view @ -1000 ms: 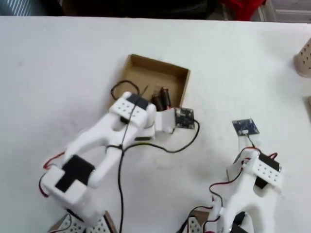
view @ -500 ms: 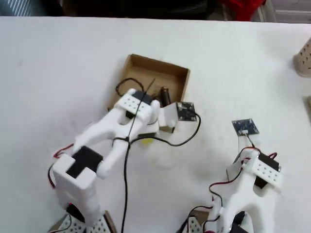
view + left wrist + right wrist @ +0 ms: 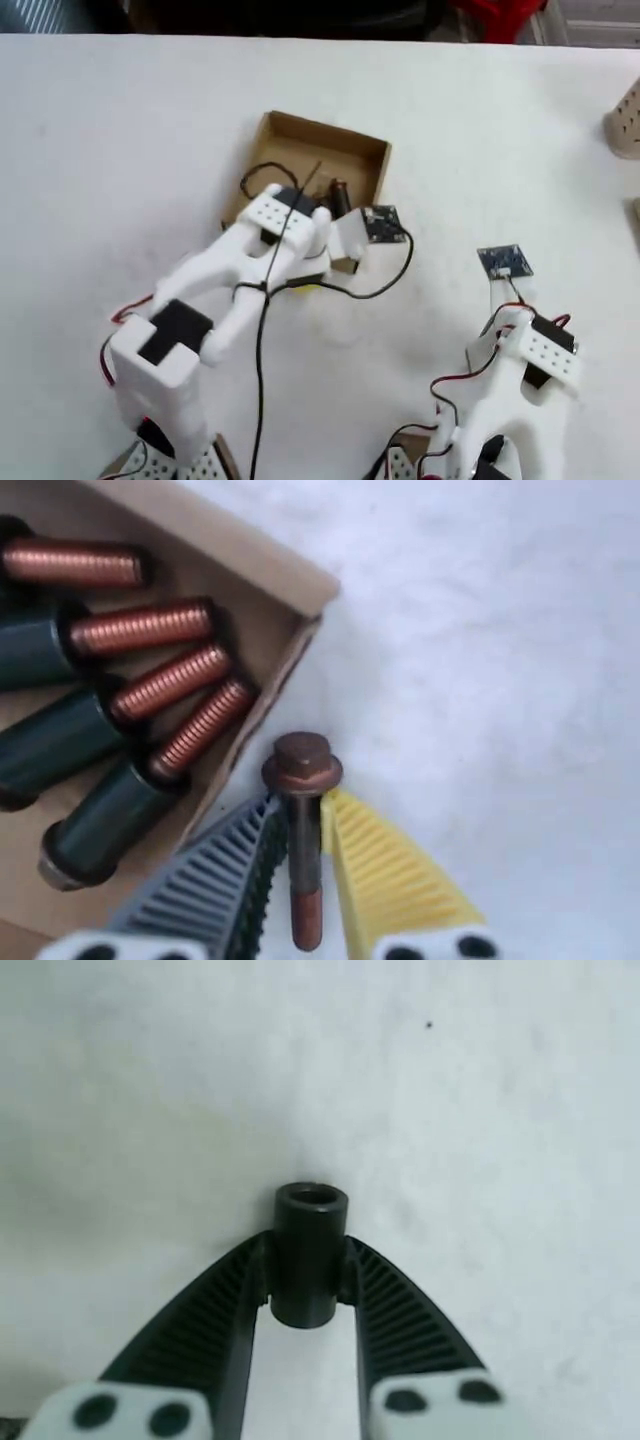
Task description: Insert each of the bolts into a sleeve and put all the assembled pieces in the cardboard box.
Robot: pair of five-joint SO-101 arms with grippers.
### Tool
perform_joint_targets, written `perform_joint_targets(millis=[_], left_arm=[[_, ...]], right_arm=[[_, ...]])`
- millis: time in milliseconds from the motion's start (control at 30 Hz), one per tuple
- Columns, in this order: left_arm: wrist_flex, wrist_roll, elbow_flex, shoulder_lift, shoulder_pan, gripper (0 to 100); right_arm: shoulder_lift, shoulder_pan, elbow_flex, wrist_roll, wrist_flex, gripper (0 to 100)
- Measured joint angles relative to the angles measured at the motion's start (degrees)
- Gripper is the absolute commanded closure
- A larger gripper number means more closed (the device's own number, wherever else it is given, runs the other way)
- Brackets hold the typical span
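The left hand (image 3: 303, 805) is clamped on a bare bolt (image 3: 302, 765), low in the middle of its wrist frame. The fingers are pinching the shank and the hex head is poking out past the tips. That head is sitting just beside the corner of the box (image 3: 262, 568), which is filling the upper left of the frame. Four assembled pieces (image 3: 95, 815) are lying inside it, copper threads sticking out of dark sleeves.

From overhead, the left arm (image 3: 230, 270) is reaching to the box (image 3: 322, 138) in the upper middle, and the right arm (image 3: 525, 355) is sitting well apart at lower right. The right hand (image 3: 306, 1248) is closed on a dark sleeve (image 3: 311, 1222) at the centre of its frame, open bore showing, over the white table (image 3: 480, 1090).

Here's my worry: this bolt is wearing no sleeve and it's hanging right at the box. If the grip lets go here, I'd guess it's going in unassembled. The head could also clip the cardboard wall and twist in that thin pinch. And with the hands this far apart, any tilt in bolt or sleeve probably means the threads are jamming at the bore's rim.
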Motion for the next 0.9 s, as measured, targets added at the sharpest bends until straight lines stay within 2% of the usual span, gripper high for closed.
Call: perform_joint_targets(millis=[267, 467, 533, 667, 900], left_arm=[[0.62, 0.26, 0.0, 0.0, 0.0, 98], [4.57, 0.53, -0.09, 0.0, 1.49, 98], [4.22, 2.46, 0.97, -0.26, 2.37, 98], [-0.18, 7.03, 7.65, -5.27, 2.64, 98], [-10.73, 9.76, 27.25, -21.36, 3.16, 98]], right_arm=[[0.0, 0.0, 0.0, 0.0, 0.0, 98.1], [0.0, 0.0, 0.0, 0.0, 0.0, 98.1], [0.0, 0.0, 0.0, 0.0, 0.0, 98.1], [0.0, 0.0, 0.0, 0.0, 0.0, 98.1], [-0.09, 0.0, 0.0, -0.44, 0.09, 98.1]])
